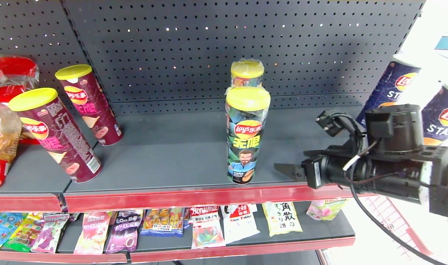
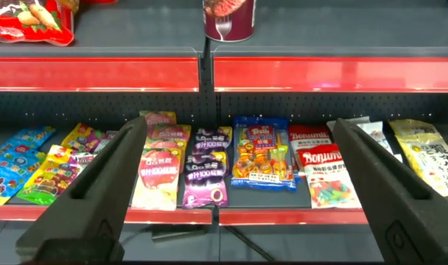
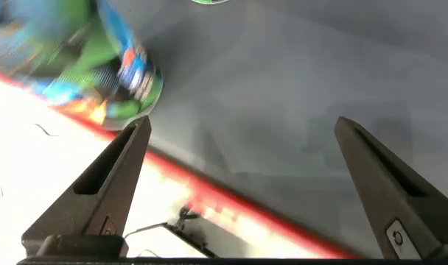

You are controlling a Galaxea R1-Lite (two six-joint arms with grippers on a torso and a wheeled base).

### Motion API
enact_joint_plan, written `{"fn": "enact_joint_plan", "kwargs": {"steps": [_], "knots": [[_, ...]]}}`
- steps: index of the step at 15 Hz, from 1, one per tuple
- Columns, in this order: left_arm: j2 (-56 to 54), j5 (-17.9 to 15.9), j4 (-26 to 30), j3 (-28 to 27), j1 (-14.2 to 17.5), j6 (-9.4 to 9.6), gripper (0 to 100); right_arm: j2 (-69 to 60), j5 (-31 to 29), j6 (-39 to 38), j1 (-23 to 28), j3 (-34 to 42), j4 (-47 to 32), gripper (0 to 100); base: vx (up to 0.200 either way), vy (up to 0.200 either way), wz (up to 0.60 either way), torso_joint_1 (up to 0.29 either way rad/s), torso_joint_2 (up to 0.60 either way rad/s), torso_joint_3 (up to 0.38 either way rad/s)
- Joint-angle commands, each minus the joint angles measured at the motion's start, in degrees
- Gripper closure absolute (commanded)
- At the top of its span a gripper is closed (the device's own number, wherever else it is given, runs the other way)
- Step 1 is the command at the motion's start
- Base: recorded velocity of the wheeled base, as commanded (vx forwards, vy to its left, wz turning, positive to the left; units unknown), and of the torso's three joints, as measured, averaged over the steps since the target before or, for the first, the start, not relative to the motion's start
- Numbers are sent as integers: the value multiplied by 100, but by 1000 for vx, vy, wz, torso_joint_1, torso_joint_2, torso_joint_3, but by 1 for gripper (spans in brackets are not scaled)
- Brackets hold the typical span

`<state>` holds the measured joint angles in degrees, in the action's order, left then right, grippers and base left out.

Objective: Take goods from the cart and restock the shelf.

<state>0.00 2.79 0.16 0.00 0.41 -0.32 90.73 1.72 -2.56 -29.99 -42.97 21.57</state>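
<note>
**Green chip can stands just ahead of the wide-open right tool.**
The can looks light and stiff, but tall, smooth and easy to tip, so I'd grab it round the middle. It sits near the red shelf lip, with a second can right behind it. Past the can there is bare shelf. The left tool is wide open too, facing the candy bags.

The shelf is matt grey metal, its front edge glossy red; the can wears shiny film.
</note>
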Motion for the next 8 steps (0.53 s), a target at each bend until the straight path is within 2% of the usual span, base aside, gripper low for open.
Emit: {"fn": "enact_joint_plan", "kwargs": {"steps": [1, 5, 6, 8], "knots": [[0, 2, 2, 0, -6, -3, 0, -1198, 250, 54, 46, 843, -12, 0, 0, 0, 0, 0, 0, 0], [0, 2, 2, 0, 2, -3, 0, -2877, 575, 335, 19, 2003, -91, 0, 0, 0, 0, 0, 0, 0], [0, 2, 2, 0, 2, -3, 0, -3659, 645, 335, 134, 2399, -320, 0, 0, 0, 0, 0, 0, 0], [0, 2, 2, 0, 2, -3, 0, -4802, 804, 335, 723, 2654, -1093, 0, 0, 0, 0, 0, 0, 0]]}}
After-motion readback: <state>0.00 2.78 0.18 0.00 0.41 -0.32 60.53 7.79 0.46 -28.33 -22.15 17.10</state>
